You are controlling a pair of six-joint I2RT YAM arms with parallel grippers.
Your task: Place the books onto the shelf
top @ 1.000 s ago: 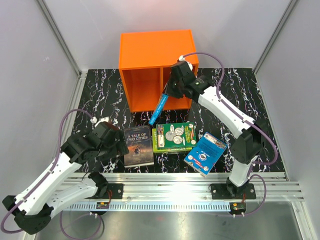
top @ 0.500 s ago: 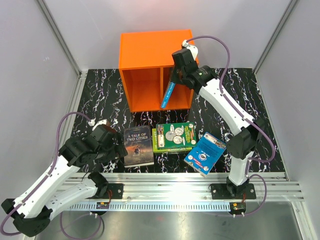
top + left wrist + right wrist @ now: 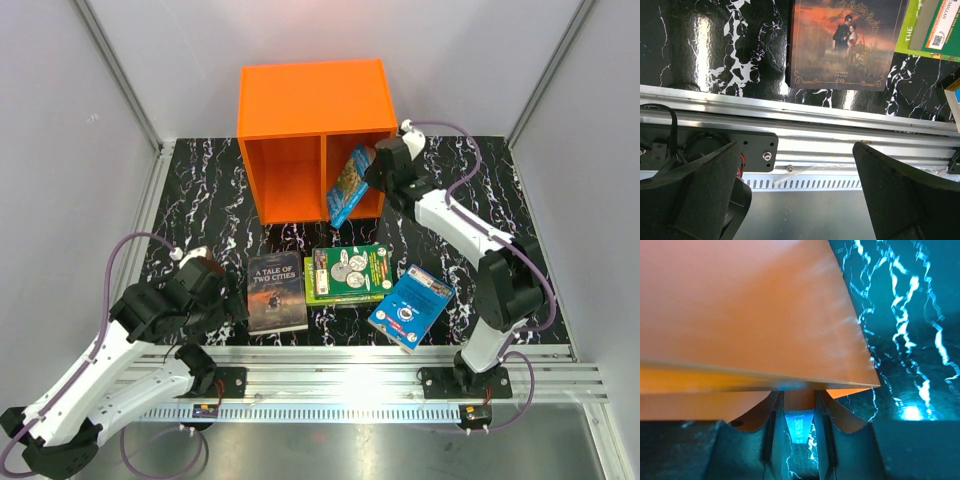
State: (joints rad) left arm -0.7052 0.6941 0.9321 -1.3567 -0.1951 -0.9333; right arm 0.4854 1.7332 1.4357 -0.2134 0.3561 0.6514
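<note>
A: What sits nearest?

B: The left gripper (image 3: 222, 296), low over the near edge of the table by the aluminium rail (image 3: 840, 142). Its fingers are spread wide with nothing between them.

A: And the books?

B: Four lie flat on the black marbled table (image 3: 200, 190). "A Tale of Two Cities" (image 3: 277, 292) is just beyond that gripper. The green illustrated paperback (image 3: 348, 273) lies on a lime-green one beside it to the right, and the bright blue paperback (image 3: 410, 307) sits slanted at that one's right corner.

A: The fifth?

B: Farther back, the right gripper (image 3: 372, 172) pinches the blue-green paperback (image 3: 350, 185) by its edge. The book leans tilted at the mouth of the right compartment of the orange shelf (image 3: 310, 95). Whether it touches the compartment floor, I cannot tell.
</note>
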